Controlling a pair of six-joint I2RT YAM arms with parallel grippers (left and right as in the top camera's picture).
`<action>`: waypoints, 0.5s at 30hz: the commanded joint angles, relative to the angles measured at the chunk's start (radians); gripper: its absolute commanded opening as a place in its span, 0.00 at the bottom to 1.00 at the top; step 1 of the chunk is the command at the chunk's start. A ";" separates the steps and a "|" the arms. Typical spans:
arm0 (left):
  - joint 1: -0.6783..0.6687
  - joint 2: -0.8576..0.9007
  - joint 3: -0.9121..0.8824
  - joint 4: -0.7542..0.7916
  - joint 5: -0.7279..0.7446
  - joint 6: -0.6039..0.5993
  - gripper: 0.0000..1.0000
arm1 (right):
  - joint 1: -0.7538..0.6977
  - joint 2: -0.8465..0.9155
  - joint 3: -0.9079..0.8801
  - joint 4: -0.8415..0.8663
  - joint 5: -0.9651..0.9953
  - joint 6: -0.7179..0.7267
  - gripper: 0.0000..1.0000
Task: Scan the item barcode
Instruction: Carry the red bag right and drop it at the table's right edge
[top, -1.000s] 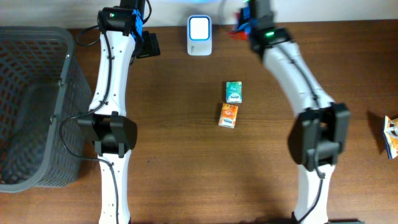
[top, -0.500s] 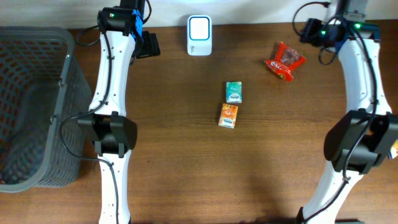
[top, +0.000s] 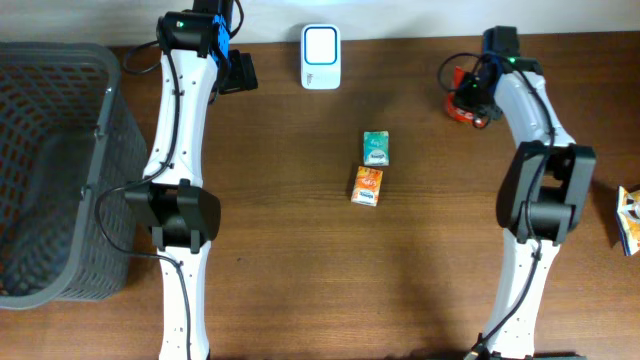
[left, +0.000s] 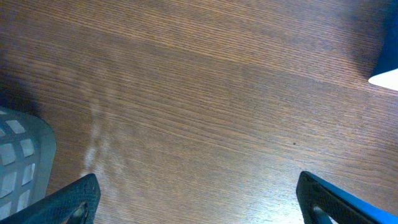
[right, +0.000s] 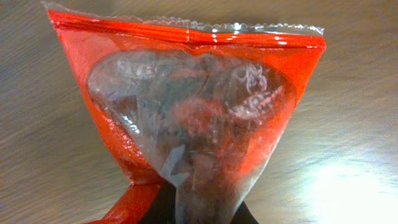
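Note:
A red snack bag with a clear window fills the right wrist view, its lower end pinched between my right gripper. From overhead that bag sits at the back right of the table, with the right gripper shut on it. The white barcode scanner stands at the back centre, well left of the bag. My left gripper hovers left of the scanner. In the left wrist view it stands wide open over bare wood with nothing between its fingers.
A green packet and an orange packet lie mid-table. A grey mesh basket fills the left side. Another packet lies at the right edge. The scanner's white edge shows in the left wrist view.
The red bag was released onto the table at the back right and the right gripper drew away open. It has now come back and shut on the bag. The left arm stayed put.

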 joint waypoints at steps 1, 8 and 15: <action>0.006 0.001 0.003 -0.002 0.007 -0.010 0.99 | -0.151 -0.031 0.007 -0.057 0.129 -0.001 0.04; 0.006 0.001 0.003 -0.001 0.007 -0.010 0.99 | -0.476 -0.047 0.013 -0.197 0.267 -0.025 0.46; 0.006 0.001 0.003 -0.001 0.007 -0.010 0.99 | -0.559 -0.064 0.413 -0.447 0.145 -0.064 0.99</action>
